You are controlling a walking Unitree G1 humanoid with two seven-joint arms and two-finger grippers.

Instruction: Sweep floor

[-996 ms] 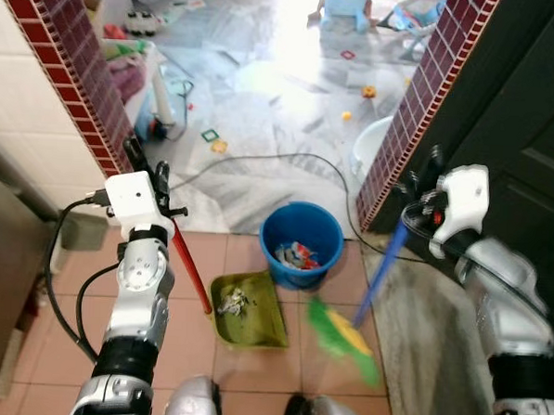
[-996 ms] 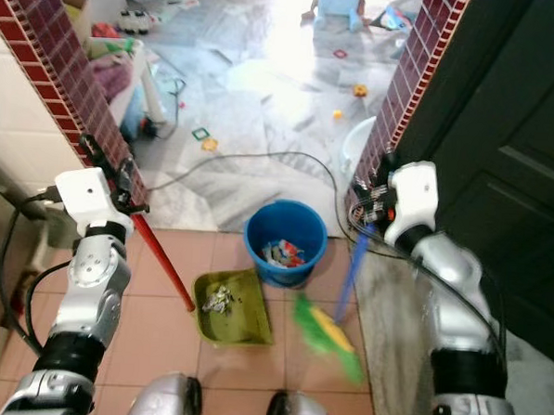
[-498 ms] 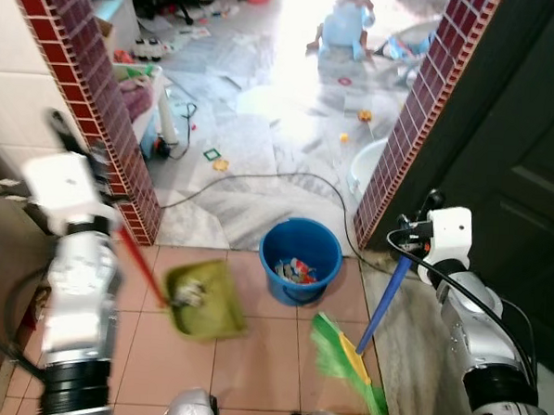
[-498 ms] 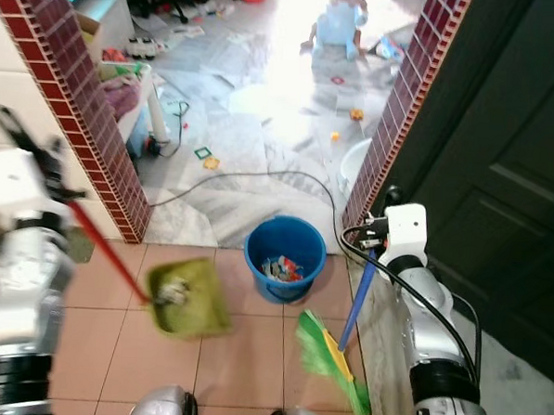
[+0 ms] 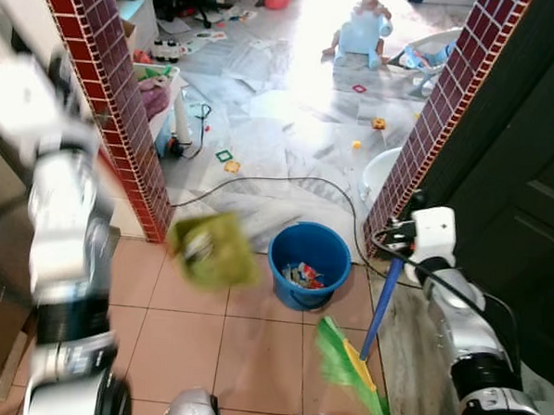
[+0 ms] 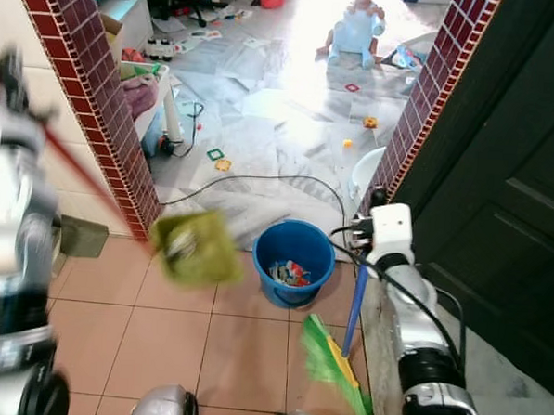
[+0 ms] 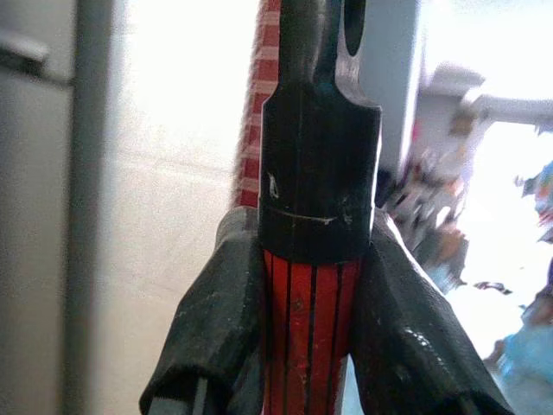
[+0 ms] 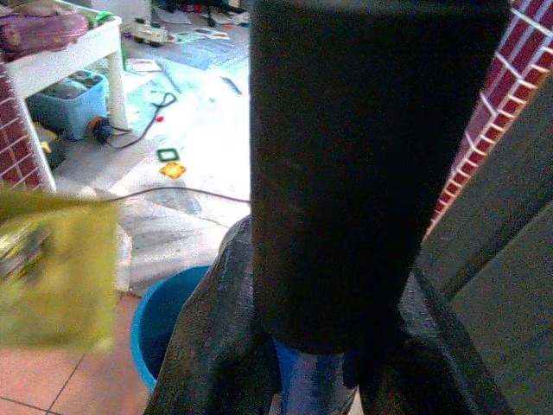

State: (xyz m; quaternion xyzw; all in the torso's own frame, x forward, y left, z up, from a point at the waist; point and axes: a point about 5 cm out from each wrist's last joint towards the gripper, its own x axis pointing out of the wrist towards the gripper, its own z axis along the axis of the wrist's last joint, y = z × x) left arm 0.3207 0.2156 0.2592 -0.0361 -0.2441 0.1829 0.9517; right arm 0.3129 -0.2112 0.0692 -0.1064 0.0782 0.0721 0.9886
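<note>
The left tool (image 7: 311,346) is pinching the red handle (image 7: 309,333) of the dustpan between its two black fingers (image 7: 216,337), raised high beside the brick pillar (image 5: 115,97); hanging below it and toward the robot's right, the green dustpan (image 5: 210,250) is riding in the air, blurred, with a clump of grey debris showing on it; just beyond the pan, farther to the right, the blue bucket (image 5: 308,263) is standing on the terracotta floor tiles (image 5: 260,346) with scraps already lying inside it; the step in hand, by my judgement, is emptying the collected dirt, and the next move is calling for carrying the pan over the bucket's mouth and tipping it slowly, so that nothing is spilling onto the tiles or the cable (image 5: 260,181) lying behind; to the right again, the right tool (image 8: 320,346) is pressing together on the blue broom handle (image 5: 381,306), close to the dark door (image 5: 531,146); below that tool the green bristles (image 5: 347,371) are resting on the tiles near the robot's feet, close to the bucket.
</note>
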